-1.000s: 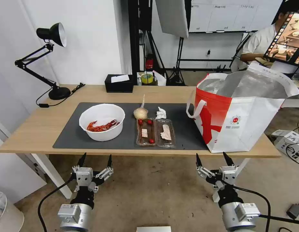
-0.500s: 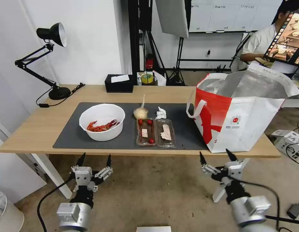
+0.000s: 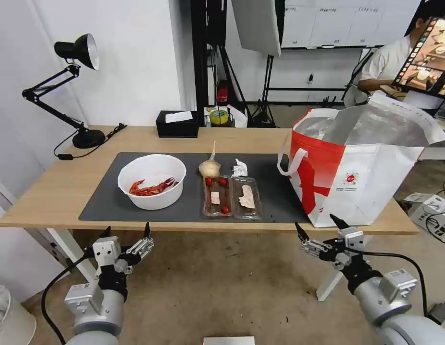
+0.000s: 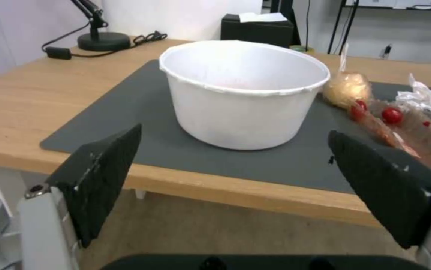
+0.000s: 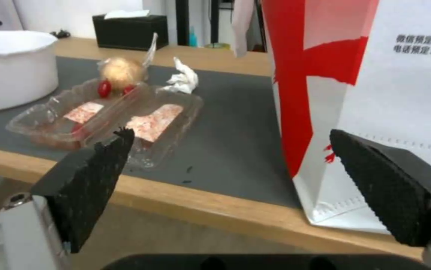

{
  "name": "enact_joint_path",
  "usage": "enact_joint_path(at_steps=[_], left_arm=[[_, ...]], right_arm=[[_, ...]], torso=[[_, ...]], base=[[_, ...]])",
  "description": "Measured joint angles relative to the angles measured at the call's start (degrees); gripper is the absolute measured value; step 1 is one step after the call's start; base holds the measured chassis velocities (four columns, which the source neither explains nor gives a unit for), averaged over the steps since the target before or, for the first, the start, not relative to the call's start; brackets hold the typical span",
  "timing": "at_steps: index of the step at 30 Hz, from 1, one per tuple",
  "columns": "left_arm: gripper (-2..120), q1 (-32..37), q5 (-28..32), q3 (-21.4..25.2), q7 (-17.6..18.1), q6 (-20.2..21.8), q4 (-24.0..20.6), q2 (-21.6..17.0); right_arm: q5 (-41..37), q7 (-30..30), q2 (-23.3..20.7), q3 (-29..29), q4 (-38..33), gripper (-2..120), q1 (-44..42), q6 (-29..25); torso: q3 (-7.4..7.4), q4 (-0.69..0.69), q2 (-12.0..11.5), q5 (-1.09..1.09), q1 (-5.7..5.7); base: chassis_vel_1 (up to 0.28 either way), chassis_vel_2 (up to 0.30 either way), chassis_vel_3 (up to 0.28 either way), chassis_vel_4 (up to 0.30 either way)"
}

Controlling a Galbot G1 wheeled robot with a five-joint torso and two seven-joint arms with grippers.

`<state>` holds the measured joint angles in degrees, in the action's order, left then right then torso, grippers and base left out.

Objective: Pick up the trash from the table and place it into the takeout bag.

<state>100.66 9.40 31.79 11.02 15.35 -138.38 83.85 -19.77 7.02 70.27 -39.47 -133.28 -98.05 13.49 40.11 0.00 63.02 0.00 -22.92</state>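
Note:
On the table, a dark grey mat carries the trash. A white bowl of red crayfish shells stands at its left. Beside it lie a beige knotted bundle, a crumpled tissue and a clear tray with cherry tomatoes. The takeout bag stands open at the table's right end. My left gripper hangs open below the front edge, facing the bowl. My right gripper is open below the edge, between the tray and the bag.
A black desk lamp with its cord stands at the back left. A black tissue box sits at the table's rear edge. Tripods and stands crowd the room behind. A white box with cables lies on the floor at right.
The left gripper has drifted left under the table edge. The right arm has swung outward and its gripper has risen slightly toward the edge. Things on the table have not moved.

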Motion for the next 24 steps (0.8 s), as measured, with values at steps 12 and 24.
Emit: enact_joint_path(at_steps=[12,24], left_arm=[[100,0.16,0.11,0.04,-0.09,-1.92,0.84,-0.02],[100,-0.19,1.37,-0.19,-2.61,-9.0,4.16,-0.46]], right_arm=[[-0.66,-0.38,1.38,1.75,1.46,100,0.63,-2.11],[-4.9,-0.09,1.43,3.27,2.74,100,1.46,-7.27]], torso=[[0.0,0.0,0.0,0.0,0.0],[0.0,0.0,0.0,0.0,0.0]], base=[[0.0,0.0,0.0,0.0],[0.0,0.0,0.0,0.0]])
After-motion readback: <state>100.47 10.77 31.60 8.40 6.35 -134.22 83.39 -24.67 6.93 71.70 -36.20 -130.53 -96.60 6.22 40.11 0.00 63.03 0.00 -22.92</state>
